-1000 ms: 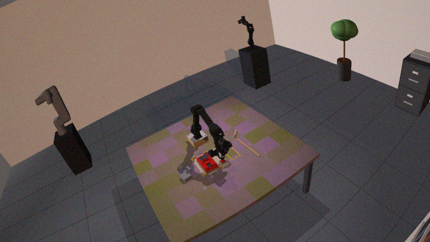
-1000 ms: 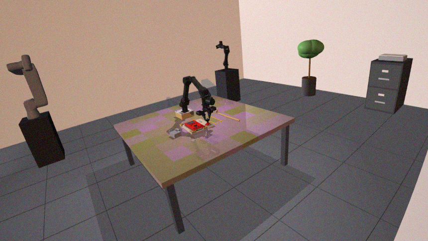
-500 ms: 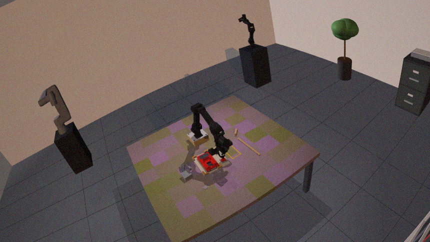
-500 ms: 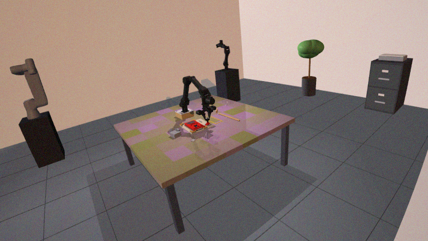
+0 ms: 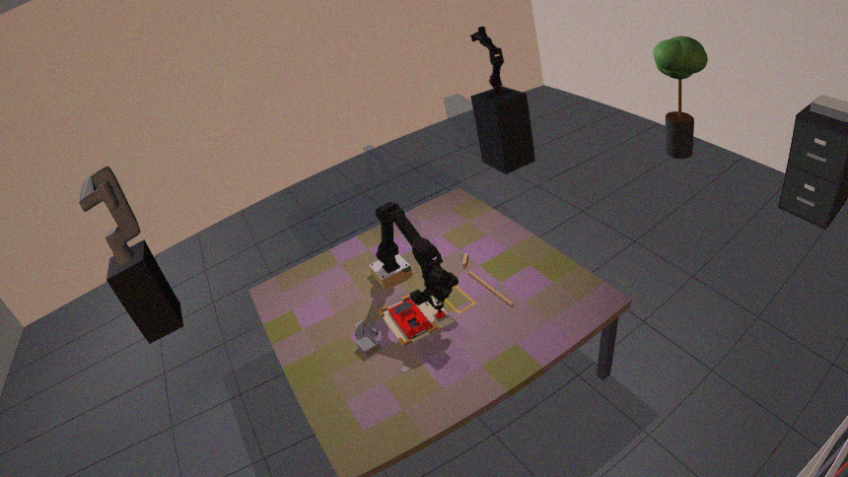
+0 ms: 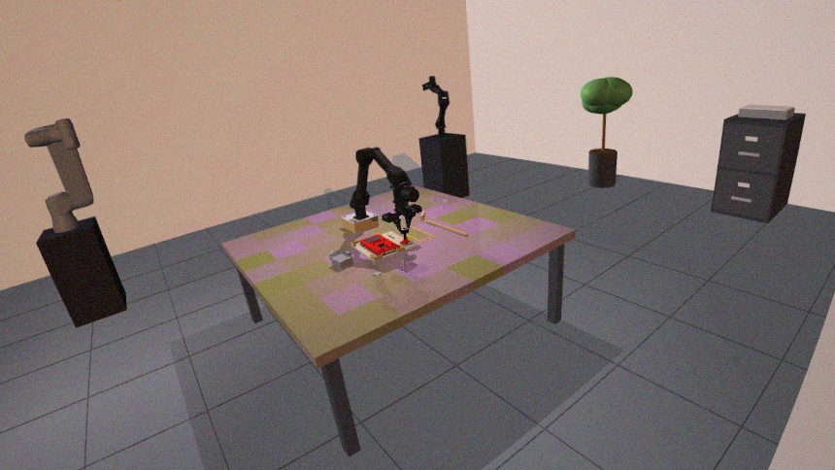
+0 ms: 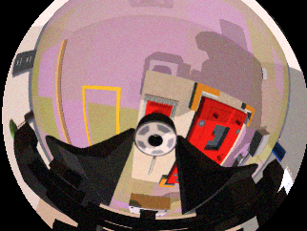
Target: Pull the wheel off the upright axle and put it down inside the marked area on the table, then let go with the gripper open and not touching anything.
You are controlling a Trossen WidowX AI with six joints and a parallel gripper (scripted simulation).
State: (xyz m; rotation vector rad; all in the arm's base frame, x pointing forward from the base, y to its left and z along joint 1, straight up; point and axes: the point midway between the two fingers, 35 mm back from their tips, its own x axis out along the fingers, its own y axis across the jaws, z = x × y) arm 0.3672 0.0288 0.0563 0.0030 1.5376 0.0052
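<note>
My gripper is shut on the wheel, which has a pale spoked face, a dark side and a dark centre hole. They hang over a small red block on a beige board. A thin dark upright piece shows between the fingers and the red block in the exterior view. Whether the axle still runs inside the wheel is hidden. The marked area, a yellow outline, lies on the table beside the board.
A red panel with orange corners lies beside the red block. A grey object stands past it. A long wooden rod lies beyond the marked area, with a short wooden piece near it.
</note>
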